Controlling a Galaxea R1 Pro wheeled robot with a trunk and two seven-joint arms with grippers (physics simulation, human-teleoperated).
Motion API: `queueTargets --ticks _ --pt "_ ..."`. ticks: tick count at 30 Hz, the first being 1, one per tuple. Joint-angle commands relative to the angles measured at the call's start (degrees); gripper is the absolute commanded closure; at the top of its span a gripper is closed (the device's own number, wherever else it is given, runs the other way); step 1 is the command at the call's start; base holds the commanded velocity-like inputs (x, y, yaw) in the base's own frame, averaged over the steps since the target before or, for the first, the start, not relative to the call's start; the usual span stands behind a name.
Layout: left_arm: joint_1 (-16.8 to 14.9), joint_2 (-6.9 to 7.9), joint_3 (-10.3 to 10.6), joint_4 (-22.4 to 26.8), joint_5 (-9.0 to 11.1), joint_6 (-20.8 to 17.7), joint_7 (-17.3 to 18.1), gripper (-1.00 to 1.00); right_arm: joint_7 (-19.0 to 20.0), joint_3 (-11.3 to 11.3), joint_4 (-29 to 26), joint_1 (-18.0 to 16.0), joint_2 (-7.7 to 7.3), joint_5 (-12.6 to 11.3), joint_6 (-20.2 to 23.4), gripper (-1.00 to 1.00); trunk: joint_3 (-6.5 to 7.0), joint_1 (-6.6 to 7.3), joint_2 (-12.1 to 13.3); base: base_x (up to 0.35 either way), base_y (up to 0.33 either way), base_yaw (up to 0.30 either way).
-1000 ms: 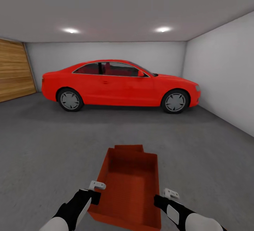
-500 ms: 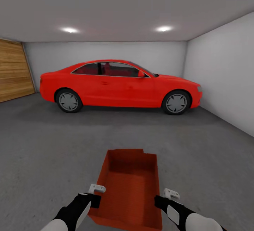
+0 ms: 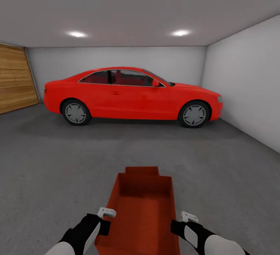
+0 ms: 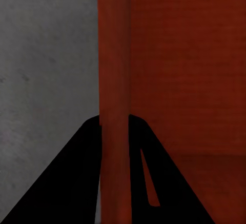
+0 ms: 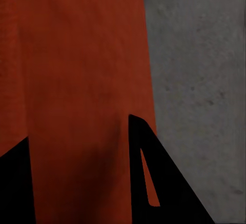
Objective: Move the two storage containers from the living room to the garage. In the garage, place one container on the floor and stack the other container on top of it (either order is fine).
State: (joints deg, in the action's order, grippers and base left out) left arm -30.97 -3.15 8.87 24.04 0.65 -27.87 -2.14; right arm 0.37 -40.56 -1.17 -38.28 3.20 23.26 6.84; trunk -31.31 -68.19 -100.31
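Note:
In the head view an orange-red storage container sits low at the centre, held between both arms above the dark grey floor of the garage. My left gripper is shut on its left wall, and my right gripper on its right wall. Along the left wrist view, the left gripper has its black fingers on either side of the thin container wall. My right gripper likewise has the container wall between its fingers. Past the held bin's far rim, a strip of a second container shows, mostly hidden.
A big red car stands side-on across the back of the garage. A wood-panelled door is at the left, and a white wall runs along the right. Grey floor stretches between me and the car.
The held container and both grippers have sunk a little lower in the head view. The car grew slightly larger at first, so the camera moved a bit.

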Motion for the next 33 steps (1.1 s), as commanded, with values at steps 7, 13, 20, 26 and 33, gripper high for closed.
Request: queueTargets --ticks 7,13,20,26,33 --pt "0.0 -0.36 1.6 0.0 2.4 -1.8 0.0 1.0 -0.4 0.3 -0.3 -0.4 0.56 1.8 3.6 1.0 1.2 1.55 2.8 0.0 0.0 0.0" --pt "0.0 -0.36 1.5 0.0 3.7 -2.5 -0.1 1.0 -3.1 0.2 -0.1 -0.9 0.69 4.8 4.1 1.0 1.74 2.21 4.0 0.0 0.0 0.0" --pt "0.0 -0.28 1.5 0.0 5.0 -2.5 0.0 1.0 -3.2 0.3 0.0 -0.9 0.75 5.6 7.0 1.0 1.74 2.21 4.0 0.0 0.0 0.0" --pt "0.8 0.86 1.3 -3.1 5.5 -2.1 0.0 1.0 -3.1 -2.3 -0.1 -1.2 0.87 5.3 7.3 1.0 1.74 2.21 4.0 0.0 0.0 0.0" --pt "1.1 0.8 0.8 -3.0 5.4 -2.1 0.0 1.0 -3.2 -2.4 -0.1 -0.8 0.93 5.7 7.3 1.0 1.74 2.21 4.0 0.0 0.0 0.0"
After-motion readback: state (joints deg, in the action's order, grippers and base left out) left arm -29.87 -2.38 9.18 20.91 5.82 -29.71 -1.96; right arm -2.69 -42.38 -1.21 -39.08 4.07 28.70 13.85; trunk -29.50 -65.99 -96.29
